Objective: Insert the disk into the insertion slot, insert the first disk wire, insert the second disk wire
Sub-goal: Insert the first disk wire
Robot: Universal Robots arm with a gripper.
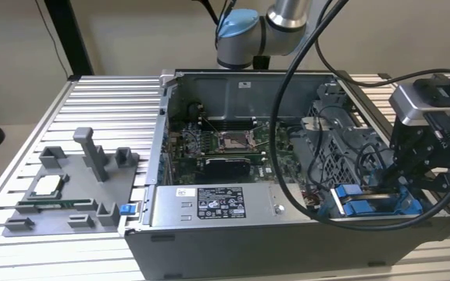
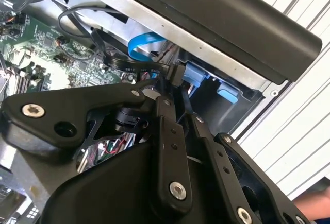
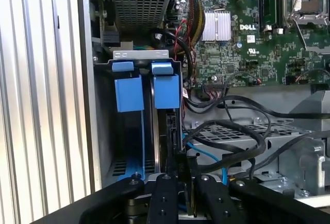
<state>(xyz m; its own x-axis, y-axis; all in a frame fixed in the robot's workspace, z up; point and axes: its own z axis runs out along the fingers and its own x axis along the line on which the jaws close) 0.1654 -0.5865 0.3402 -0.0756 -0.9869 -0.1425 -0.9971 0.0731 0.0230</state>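
The tool, narrow, pinches a black wire plug at the slot in the case corner.

Black hand, blue-railed insertion slot, green motherboard, grey perforated cage, light blue cable.

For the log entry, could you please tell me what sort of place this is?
Probably a robotics lab bench: a robot arm over an open computer case on a slatted aluminium table, beside a grey parts fixture.
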